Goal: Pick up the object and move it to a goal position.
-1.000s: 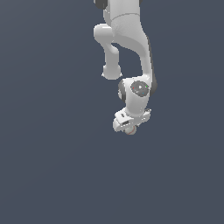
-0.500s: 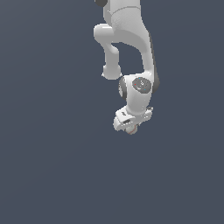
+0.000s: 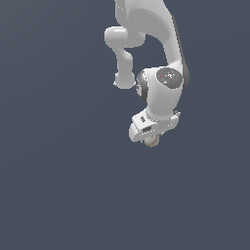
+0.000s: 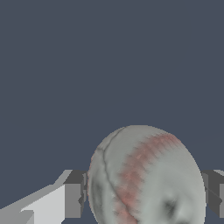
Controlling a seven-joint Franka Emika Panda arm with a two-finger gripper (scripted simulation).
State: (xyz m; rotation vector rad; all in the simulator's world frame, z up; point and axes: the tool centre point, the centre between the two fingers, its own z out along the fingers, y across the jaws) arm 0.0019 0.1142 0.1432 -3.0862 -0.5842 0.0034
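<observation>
Finding: the baseball [image 4: 146,177] sits between the two dark finger pads [image 4: 75,199] of the gripper [image 3: 151,140], which close on it from either side. In the wrist view the pads meet the ball's flanks with no gap visible, so the hand is judged to be clamped on the ball rather than merely straddling it. In the exterior view only a small off-white and reddish part of the ball [image 3: 152,141] shows, tucked under the white hand at the end of the Panda arm [image 3: 163,93].

Location: the ball is in the grip. The plain dark grey floor [image 3: 58,195] runs unbroken around it; whether the ball touches that surface or hangs clear of it cannot be told, as no shadow or contact line is visible. No edge or corner of the surface appears in either view.

No goal marker is visible in either view.

Assessment: the grasp step appears complete and the carry is in hand. The next move calls for a steady transfer to the goal with the clamp held; a smooth round ball could roll out between flat pads if the motion is abrupt.
</observation>
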